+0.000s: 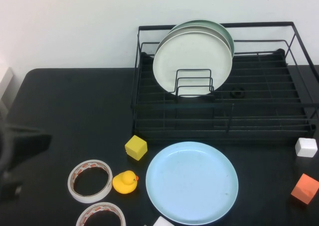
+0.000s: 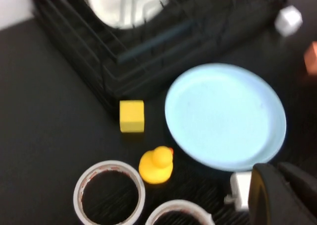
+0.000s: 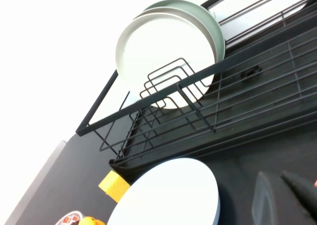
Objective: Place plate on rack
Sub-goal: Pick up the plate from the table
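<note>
Just before the rack (image 1: pixel 224 111), the plate (image 1: pixel 192 182) lies flat on the surface (image 1: pixel 75 111); left claw (image 2: pixel 285 195) and right claw (image 3: pixel 292 197) hover nearby, their grip perhaps released, though I cannot tell.

Plate (image 1: pixel 192 182) flat before rack (image 1: pixel 224 104)

Lighting is bright and even from above. The white wall (image 3: pixel 49 61) is overexposed in the right wrist view. The black surface (image 1: pixel 75 111) shows only faint shadows. The left wrist view is blurred in part; the rack (image 2: pixel 148 51) smears. The left pincer (image 2: pixel 282 195) and right pincer (image 3: pixel 287 195) appear dark and defocused.
</note>
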Motion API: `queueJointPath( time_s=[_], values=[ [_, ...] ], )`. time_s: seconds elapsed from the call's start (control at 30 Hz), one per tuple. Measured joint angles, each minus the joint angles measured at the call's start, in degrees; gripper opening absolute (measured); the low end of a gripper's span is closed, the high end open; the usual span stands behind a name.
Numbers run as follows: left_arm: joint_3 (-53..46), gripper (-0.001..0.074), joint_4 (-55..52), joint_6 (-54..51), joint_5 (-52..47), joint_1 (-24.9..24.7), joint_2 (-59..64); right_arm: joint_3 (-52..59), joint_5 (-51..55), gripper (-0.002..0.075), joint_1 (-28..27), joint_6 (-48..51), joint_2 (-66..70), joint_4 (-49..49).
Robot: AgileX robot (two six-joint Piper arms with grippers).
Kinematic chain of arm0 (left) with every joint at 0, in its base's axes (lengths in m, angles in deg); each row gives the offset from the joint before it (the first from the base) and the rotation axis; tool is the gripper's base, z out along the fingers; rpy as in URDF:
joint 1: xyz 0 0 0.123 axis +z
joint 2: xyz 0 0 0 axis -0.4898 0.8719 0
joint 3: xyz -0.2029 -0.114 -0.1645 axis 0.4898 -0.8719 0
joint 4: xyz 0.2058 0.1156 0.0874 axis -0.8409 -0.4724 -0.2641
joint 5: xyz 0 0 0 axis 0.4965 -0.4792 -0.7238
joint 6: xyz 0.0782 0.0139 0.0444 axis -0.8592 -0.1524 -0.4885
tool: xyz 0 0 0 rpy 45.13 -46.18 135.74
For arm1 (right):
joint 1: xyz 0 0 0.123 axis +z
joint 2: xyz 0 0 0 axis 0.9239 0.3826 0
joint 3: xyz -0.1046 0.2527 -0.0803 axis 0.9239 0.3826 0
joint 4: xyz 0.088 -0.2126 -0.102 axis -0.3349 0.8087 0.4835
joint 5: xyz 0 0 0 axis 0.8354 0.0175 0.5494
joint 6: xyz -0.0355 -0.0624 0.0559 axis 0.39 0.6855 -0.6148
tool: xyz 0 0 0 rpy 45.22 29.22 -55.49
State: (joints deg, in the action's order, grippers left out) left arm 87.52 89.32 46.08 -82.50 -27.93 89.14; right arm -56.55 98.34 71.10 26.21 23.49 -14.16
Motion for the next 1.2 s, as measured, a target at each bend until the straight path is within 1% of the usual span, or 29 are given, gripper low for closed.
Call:
queueJointPath(
  time_s=[0.07, 0.2, 0.3, 0.37, 0.5, 0.6, 0.63, 0.7, 0.77, 0.83, 0.93, 1.1, 1.17, 1.2],
  values=[
    [2.5, -0.0001, 0.0, -3.8, -1.9, 0.0, 4.6, 0.0, 0.1, 0.001, 0.0, 0.0, 0.0, 0.0],
    [6.0, -0.0001, 0.4, -8.1, -3.5, -0.5, 11.8, 0.0, 0.1, 0.001, 0.0, 0.1, 0.0, 0.0],
    [8.1, -0.0001, -0.5, -9.0, -3.6, -4.0, 15.8, 0.0, 0.2, 0.001, 0.0, 0.2, 0.0, 0.0],
    [9.2, -0.0001, -2.6, -9.1, -3.2, -8.3, 17.8, 0.0, 0.4, 0.001, 0.0, 0.4, 0.0, 0.0],
    [10.6, -0.0001, -9.8, -5.6, 0.1, -19.2, 21.3, 0.0, 0.5, 0.001, 0.0, 0.5, 0.0, 0.0],
    [11.4, -0.0001, -16.2, 1.2, 3.3, -27.3, 24.7, 0.0, 1.0, 0.001, 0.0, 0.6, 0.0, 0.0],
    [11.8, -0.0001, -17.8, 3.7, 3.8, -29.2, 25.8, 0.0, 1.2, 0.001, 0.0, 0.6, 0.0, 0.0],
    [13.3, 0.0001, -21.9, 9.4, 3.7, -33.5, 28.9, 0.0, 1.9, 0.001, 0.0, 0.6, 0.0, 0.1],
    [15.1, 0.002, -25.3, 11.9, 1.9, -37.3, 32.5, 0.0, 2.2, 0.001, 0.0, 0.6, 0.0, 0.1],
    [16.6, 0.0056, -28.5, 13.2, 0.6, -40.5, 35.6, 0.0, 2.3, 0.001, 0.0, 0.6, 0.0, 0.1],
    [18.4, 0.0157, -31.7, 14.2, 0.6, -45.6, 40.0, 0.0, 2.3, 0.001, 0.0, 0.6, 0.0, 0.1],
    [19.9, 0.0433, -36.7, 18.1, 3.9, -53.1, 46.4, 0.0, 2.3, 0.001, 0.0, 0.6, 0.0, 0.1],
    [20.0, 0.0503, -38.5, 19.4, 4.7, -55.4, 49.2, 0.0, 2.3, 0.001, 0.0, 0.6, 0.0, 0.1],
    [20.0, 0.0524, -39.1, 20.1, 5.0, -56.4, 50.6, 0.0, 2.4, 0.001, 0.0, 0.7, 0.0, 0.1]
  ],
)
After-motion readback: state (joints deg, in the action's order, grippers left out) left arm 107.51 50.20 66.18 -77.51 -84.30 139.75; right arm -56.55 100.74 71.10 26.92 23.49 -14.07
